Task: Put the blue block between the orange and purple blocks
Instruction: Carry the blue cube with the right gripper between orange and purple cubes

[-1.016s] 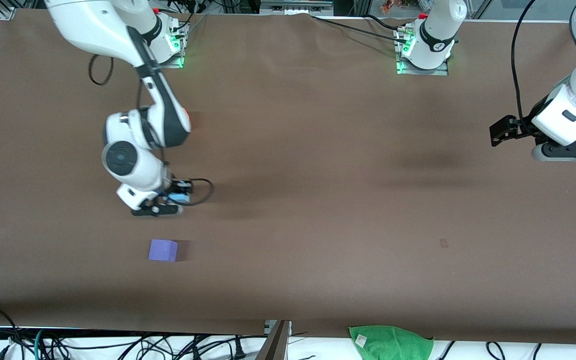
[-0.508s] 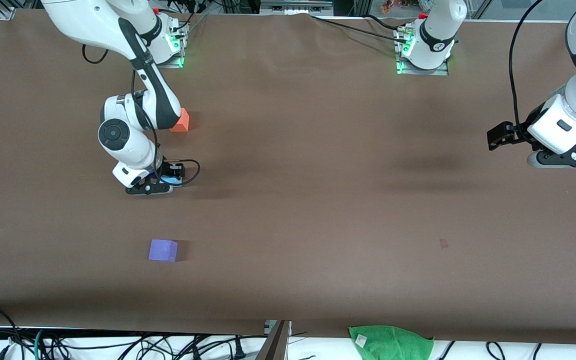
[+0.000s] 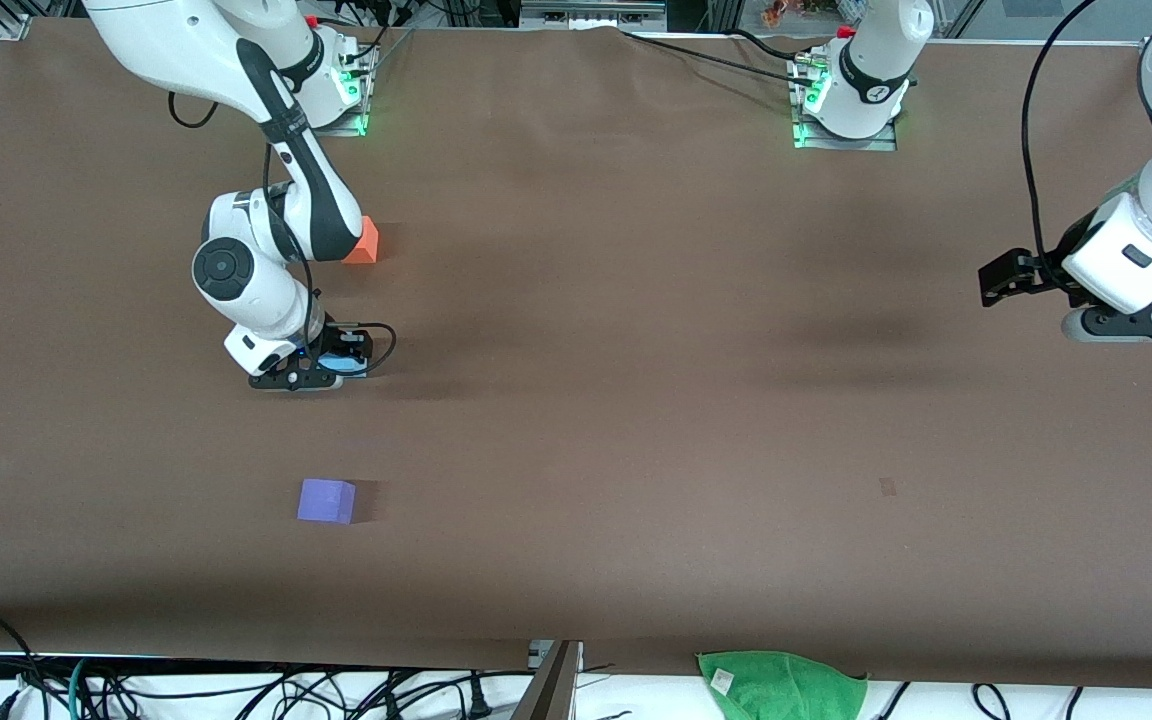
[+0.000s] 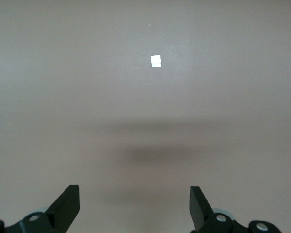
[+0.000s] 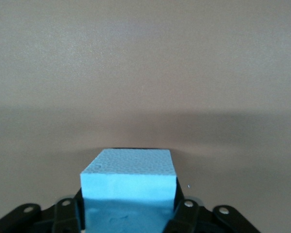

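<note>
The blue block [image 3: 343,362] sits low at the table between the fingers of my right gripper [image 3: 321,374], which press against its two sides. In the right wrist view the blue block [image 5: 128,175] fills the space between the jaws of the right gripper [image 5: 128,211]. This spot lies between the orange block [image 3: 364,243], farther from the front camera and partly hidden by the right arm, and the purple block [image 3: 326,500], nearer to it. My left gripper [image 3: 1146,322] waits open in the air at the left arm's end of the table, with nothing between its fingers [image 4: 68,206].
A green cloth [image 3: 781,685] lies at the table's edge nearest the front camera. A small pale mark [image 3: 887,486] is on the brown table cover [image 3: 636,420]. Cables hang below that edge.
The right arm carried the blue block away from the purple block toward the orange one, uncovering the orange block, and settled low. The left arm shifted slightly.
</note>
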{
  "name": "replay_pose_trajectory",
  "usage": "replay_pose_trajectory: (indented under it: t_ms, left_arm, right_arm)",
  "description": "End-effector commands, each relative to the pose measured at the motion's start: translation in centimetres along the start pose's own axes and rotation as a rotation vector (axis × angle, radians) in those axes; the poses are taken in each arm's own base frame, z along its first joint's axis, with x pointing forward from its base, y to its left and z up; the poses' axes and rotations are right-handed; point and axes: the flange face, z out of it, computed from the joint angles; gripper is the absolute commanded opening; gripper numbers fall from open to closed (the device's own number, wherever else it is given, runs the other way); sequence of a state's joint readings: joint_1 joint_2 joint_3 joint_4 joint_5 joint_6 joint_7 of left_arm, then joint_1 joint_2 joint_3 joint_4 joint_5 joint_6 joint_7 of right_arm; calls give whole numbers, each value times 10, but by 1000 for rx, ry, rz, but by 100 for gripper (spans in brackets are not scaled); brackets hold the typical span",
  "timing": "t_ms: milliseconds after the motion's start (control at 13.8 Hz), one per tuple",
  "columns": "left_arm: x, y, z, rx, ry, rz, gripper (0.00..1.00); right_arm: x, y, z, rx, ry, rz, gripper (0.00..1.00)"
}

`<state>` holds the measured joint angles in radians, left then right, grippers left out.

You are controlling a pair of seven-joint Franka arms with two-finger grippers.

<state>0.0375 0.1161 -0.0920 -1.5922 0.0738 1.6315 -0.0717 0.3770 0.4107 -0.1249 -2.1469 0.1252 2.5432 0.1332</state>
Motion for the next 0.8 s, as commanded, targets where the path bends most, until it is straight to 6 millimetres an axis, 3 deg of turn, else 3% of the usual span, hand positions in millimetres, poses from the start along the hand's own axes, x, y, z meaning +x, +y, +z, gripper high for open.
replay_pose_trajectory:
  t_ms: [0,218,435,725]
  left_arm:
    - [4,1,0,-23,-24,15,100]
    - [8,11,11,-23,-48,32,100]
    - [8,12,11,-23,-49,35,100]
    - [8,12,11,-23,-51,36,100]
  right_arm:
    - [1,0,-2,20,12,11,99]
    - [4,-2,-23,32,26,11,99]
    - [13,-7,-66,53,45,14,99]
    - [29,-11,-180,82,-17,45,99]
